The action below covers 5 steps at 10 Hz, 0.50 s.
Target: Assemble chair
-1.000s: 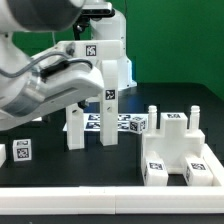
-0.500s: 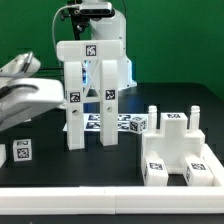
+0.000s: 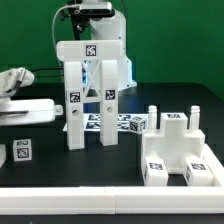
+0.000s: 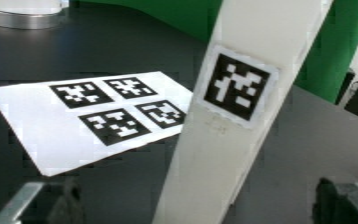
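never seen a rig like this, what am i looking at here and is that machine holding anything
The white machine at the exterior view's left is a robot arm. One picture comes from a camera off to the side, the other from a camera on the arm's wrist, looking past its pincer, whose dark fingers show in that picture. The pincer is open and holds nothing. On the black table stands a half-built chair of white blocks with black-and-white tags; the wrist camera sees one of its posts close up. Loose parts lie nearby: a larger piece at the exterior view's right, a small block at its left. The flat sheet with four tags is the marker board, not furniture.
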### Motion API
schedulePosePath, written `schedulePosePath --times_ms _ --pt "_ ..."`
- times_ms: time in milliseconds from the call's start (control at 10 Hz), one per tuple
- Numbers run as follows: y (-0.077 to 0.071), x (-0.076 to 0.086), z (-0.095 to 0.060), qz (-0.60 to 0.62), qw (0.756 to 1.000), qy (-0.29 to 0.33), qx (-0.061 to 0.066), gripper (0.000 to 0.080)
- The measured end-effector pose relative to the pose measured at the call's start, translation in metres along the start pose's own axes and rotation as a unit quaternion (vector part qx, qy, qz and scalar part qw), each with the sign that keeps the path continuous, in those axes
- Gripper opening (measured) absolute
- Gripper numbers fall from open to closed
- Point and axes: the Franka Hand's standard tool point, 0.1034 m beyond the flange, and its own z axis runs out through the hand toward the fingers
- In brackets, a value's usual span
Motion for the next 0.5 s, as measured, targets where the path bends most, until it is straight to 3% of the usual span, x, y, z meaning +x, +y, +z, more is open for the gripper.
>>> schedulePosePath --times_ms 200,500 --pt "-0.003 -0.003 0.018 0.109 0.992 -0.055 -0.003 0.0649" --pt "-0.005 -0.001 0.02 0.12 0.991 -0.066 -0.003 0.0649"
